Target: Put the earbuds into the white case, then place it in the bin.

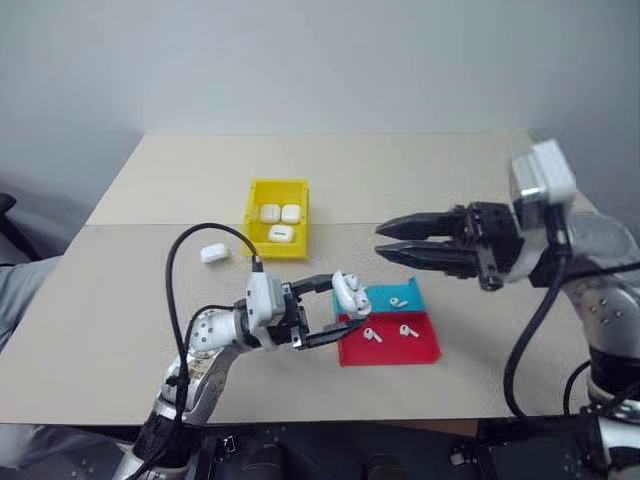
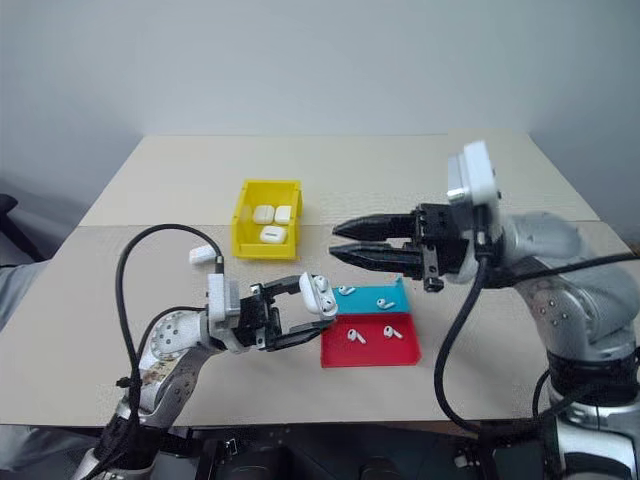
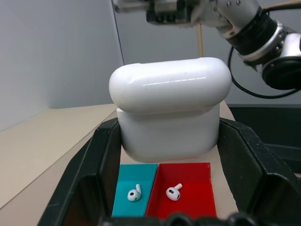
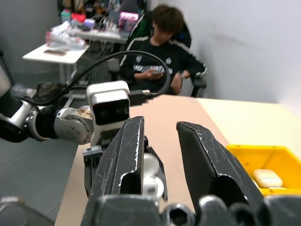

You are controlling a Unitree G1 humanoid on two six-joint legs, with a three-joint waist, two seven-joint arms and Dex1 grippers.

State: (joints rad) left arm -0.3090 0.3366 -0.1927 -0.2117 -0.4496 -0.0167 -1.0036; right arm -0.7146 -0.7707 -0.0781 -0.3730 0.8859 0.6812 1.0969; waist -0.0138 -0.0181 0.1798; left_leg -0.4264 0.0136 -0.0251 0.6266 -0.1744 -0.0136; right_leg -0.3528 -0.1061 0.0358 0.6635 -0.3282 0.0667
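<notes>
The left pincer is clamped on the case, held above the tray where earbuds lie, below the empty, slightly parted right pincer.

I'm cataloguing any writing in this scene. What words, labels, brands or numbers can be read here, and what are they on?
No text reads clearly.
White lettering on the person's black top: too blurred to read.
The white case in the left gripper: no marking seen.
The bin and the red-and-blue tray: plain, no labels seen.
</notes>
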